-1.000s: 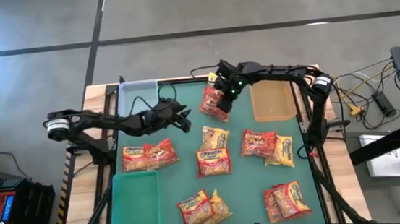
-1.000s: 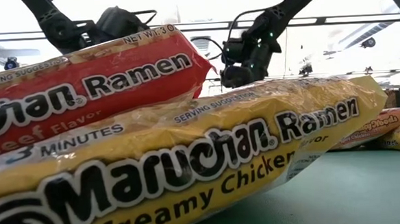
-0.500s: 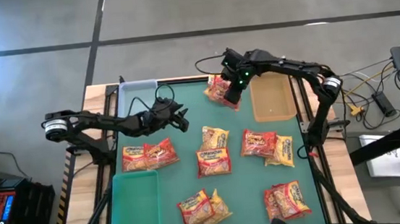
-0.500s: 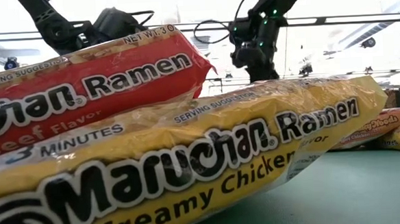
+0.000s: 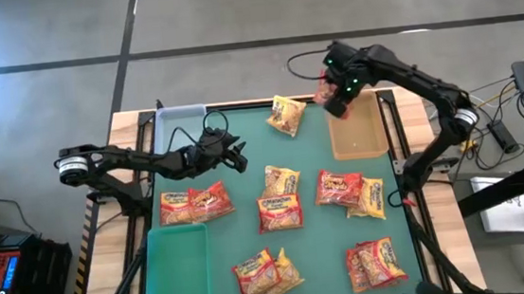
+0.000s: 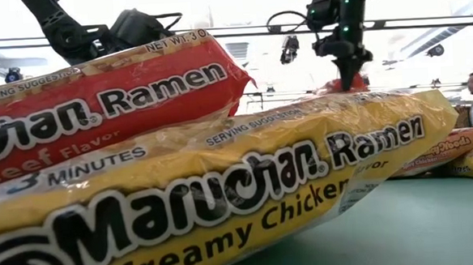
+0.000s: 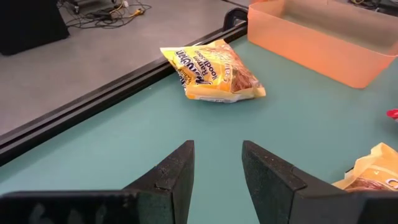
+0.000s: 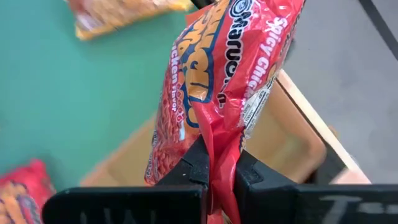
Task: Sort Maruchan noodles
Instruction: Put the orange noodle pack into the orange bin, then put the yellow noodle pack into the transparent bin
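While the right pincer (image 8: 217, 171) clenches only the crimped edge of a red noodle packet (image 8: 217, 87) above the tan tray (image 5: 361, 134), it could slip and miss; the left pincer (image 7: 217, 165) hovers half-open over the tabletop (image 5: 248, 201).

Red packet (image 8: 214, 87) hangs pinched; other packets (image 5: 278, 203) lie flat

Probably a robotics lab: bare grey concrete floor (image 5: 232, 16), loose black cables (image 5: 489, 127), dark equipment rack (image 5: 6, 269).
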